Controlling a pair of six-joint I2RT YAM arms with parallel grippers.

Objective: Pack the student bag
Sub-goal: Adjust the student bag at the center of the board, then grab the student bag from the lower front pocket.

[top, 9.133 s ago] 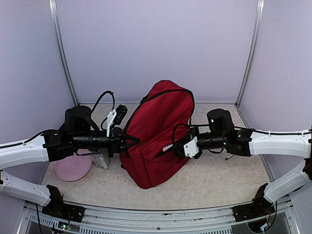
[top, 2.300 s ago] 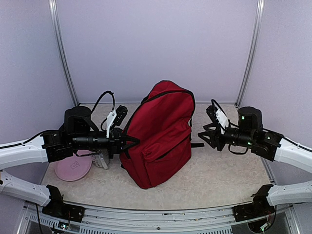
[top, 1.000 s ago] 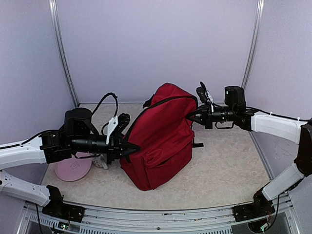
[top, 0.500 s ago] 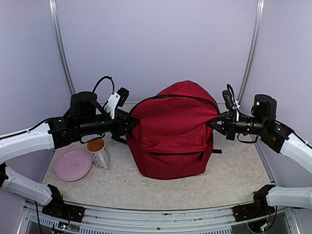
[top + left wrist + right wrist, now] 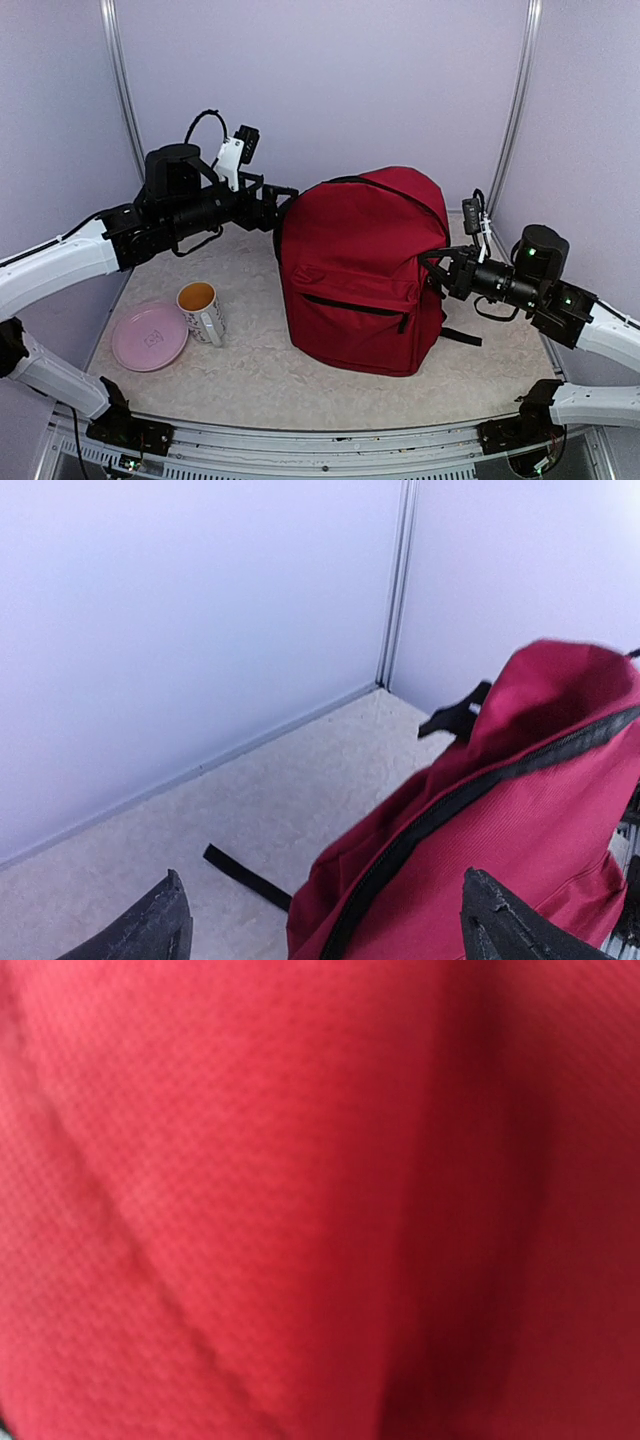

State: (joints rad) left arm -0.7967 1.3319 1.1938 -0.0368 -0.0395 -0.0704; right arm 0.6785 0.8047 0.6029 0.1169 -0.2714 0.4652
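- Mid-desk, a large dark red fabric backpack [image 5: 360, 270] stands upright, its black-zippered front pocket facing the near edge.
- Jaws of the left arm [image 5: 60, 270] stand apart, beside its upper left.
- Jaws of the right arm [image 5: 545, 265] are together, pinching its right side.

You are working in a lab robot test cell: plain pale panels [image 5: 320, 90] joined by metal corner posts [image 5: 512, 110] enclose a speckled table [image 5: 250, 380], with a left arm [image 5: 50, 272] and right arm [image 5: 615, 335] mounted at its front rail [image 5: 330, 440].
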